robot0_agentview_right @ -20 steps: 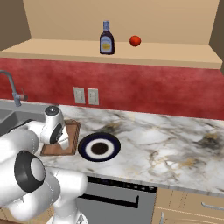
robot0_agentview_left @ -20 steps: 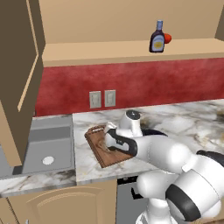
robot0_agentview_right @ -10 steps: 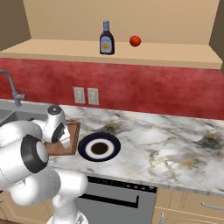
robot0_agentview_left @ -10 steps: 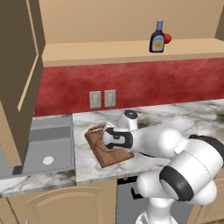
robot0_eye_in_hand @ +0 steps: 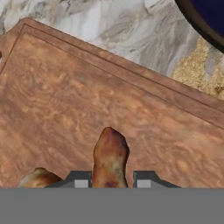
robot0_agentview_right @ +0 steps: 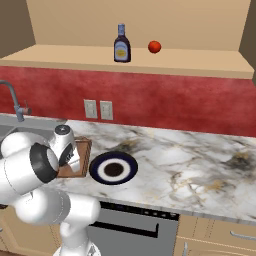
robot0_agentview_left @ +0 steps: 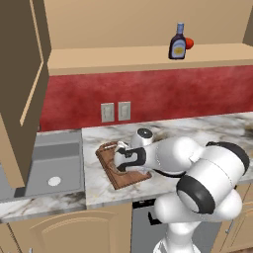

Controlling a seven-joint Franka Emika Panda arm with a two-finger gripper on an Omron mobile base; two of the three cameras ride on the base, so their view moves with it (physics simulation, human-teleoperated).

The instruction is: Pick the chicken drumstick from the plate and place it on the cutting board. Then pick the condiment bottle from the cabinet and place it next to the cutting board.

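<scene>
Gripper (robot0_eye_in_hand: 109,181): closed on chicken drumstick (robot0_eye_in_hand: 109,157), held just over cutting board (robot0_eye_in_hand: 87,109). Plate (robot0_eye_in_hand: 205,22) at two o'clock. Condiment bottle (robot0_agentview_right: 121,45) upright on cabinet (robot0_agentview_right: 200,62) shelf.

My arm (robot0_agentview_left: 197,168) is glossy white, built of fat rounded segments joined by black rings. A grey-capped white knob sits near my wrist. My hand is dark, ending in two small grey-tipped fingers (robot0_eye_in_hand: 79,180).

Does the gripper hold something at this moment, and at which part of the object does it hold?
Yes. The gripper is shut on the chicken drumstick, pinching its near end between the fingertips, above the cutting board.
</scene>
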